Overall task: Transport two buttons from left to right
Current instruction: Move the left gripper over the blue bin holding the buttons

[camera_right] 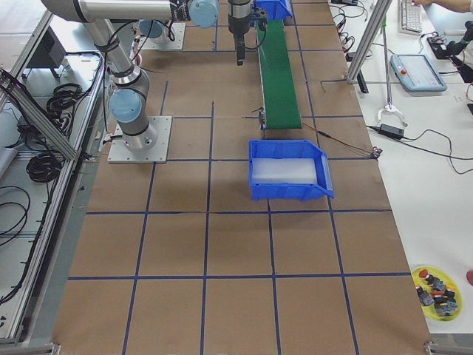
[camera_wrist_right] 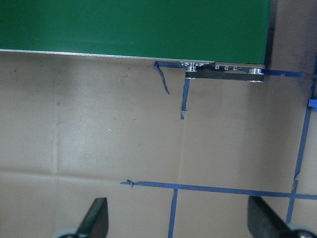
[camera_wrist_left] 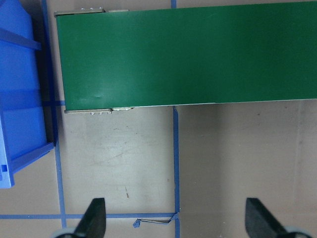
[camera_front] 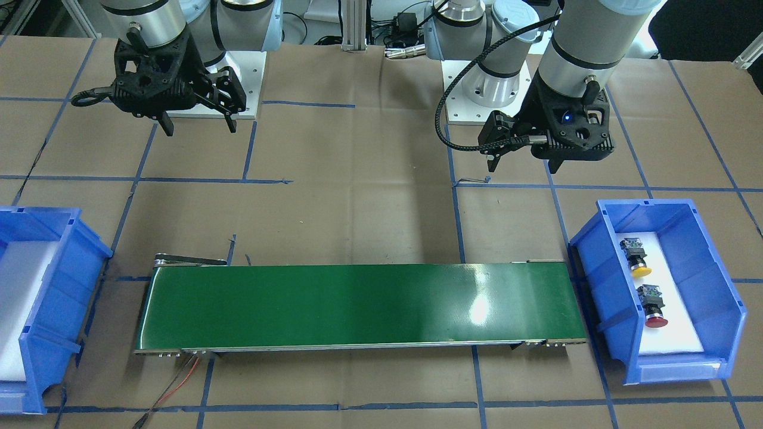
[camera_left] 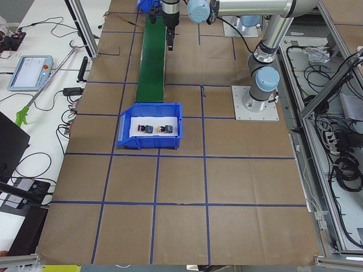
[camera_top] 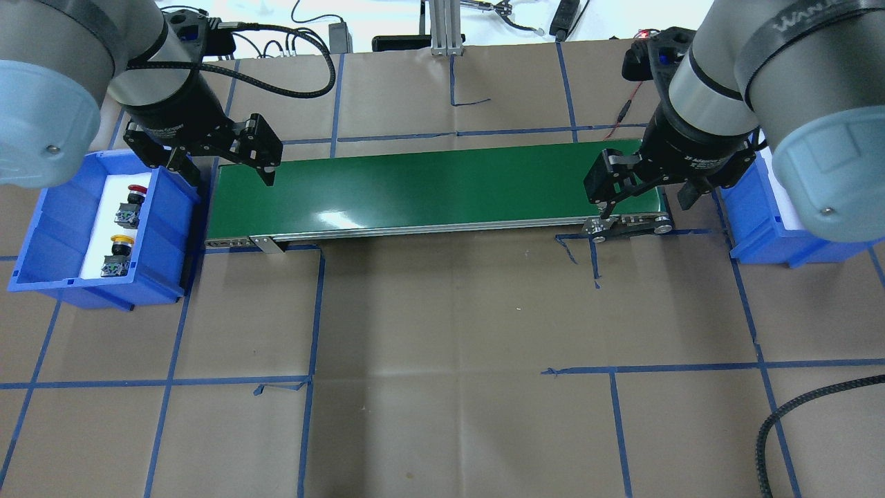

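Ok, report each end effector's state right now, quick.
Left black two-finger end effector: open, holding nothing.
Right black two-finger end effector: open, holding nothing.

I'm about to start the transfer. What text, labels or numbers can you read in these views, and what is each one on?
"WAN": white letters on the black band around the right arm; the rest is cut off.
White print on the right wrist collar and the left wrist collar: too blurred to read.
On the yellow button and the red button: no legible marking.
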